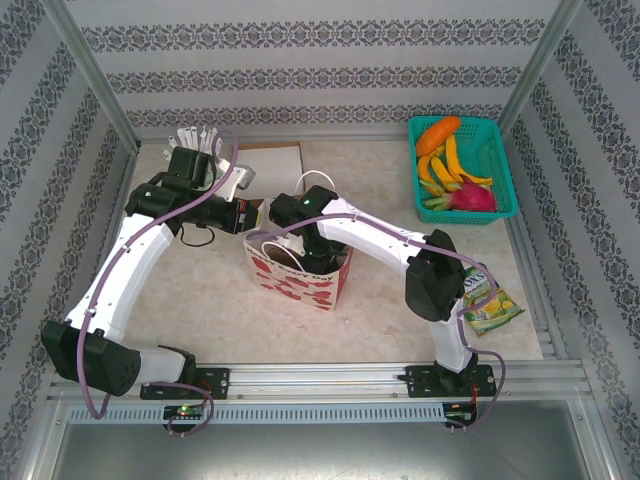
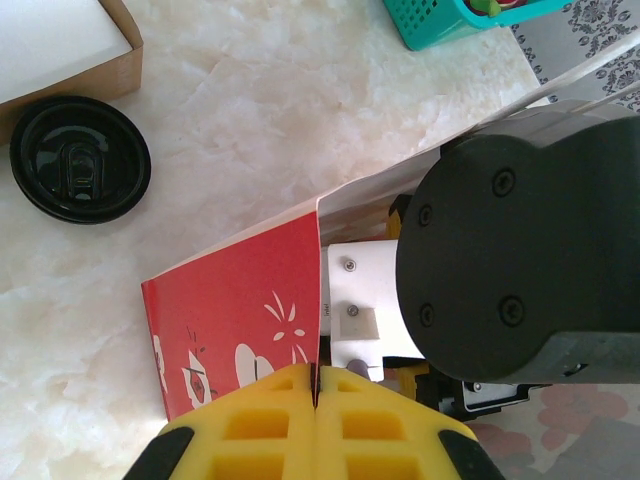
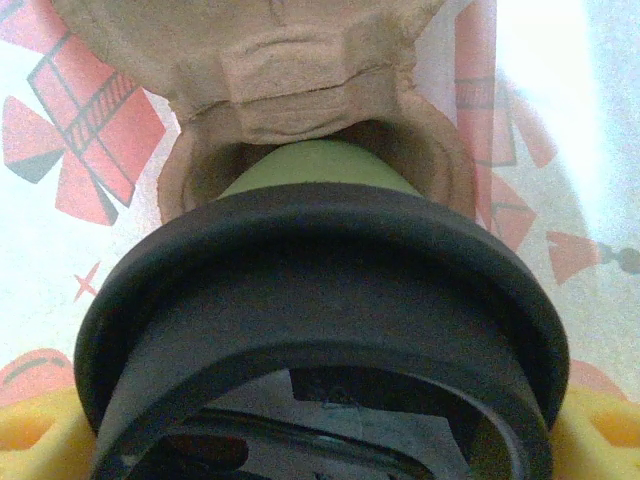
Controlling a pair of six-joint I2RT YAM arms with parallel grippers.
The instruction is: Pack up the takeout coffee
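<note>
Your coffee cup (image 3: 320,270) has a pale green side under a black lid, and the bag (image 1: 298,275) is white and red with a red-and-black printed pattern. The counter (image 1: 200,300) is cream marble, the basket (image 1: 487,145) teal, the walls (image 1: 300,40) striped with grey floral bands.

**Item:** takeout coffee (image 3: 320,300), one.
**Description:** a small paper cup with a pale green side (image 3: 310,165), capped by a round black plastic lid (image 3: 300,250). The lid was on.
**Pose:** seen lid-first in the right wrist view, with the body running away toward 12 o'clock.
**Location:** inside the paper bag (image 3: 90,130), whose red-on-white print showed at 9 and 3 o'clock. The cup's far end sat within a brown pulp carrier pocket (image 3: 300,70) at 12 o'clock.
**Contact:** the lid rim met the yellow pads (image 3: 35,435) of the right gripper (image 3: 320,455) at 8 and 4 o'clock.
</note>
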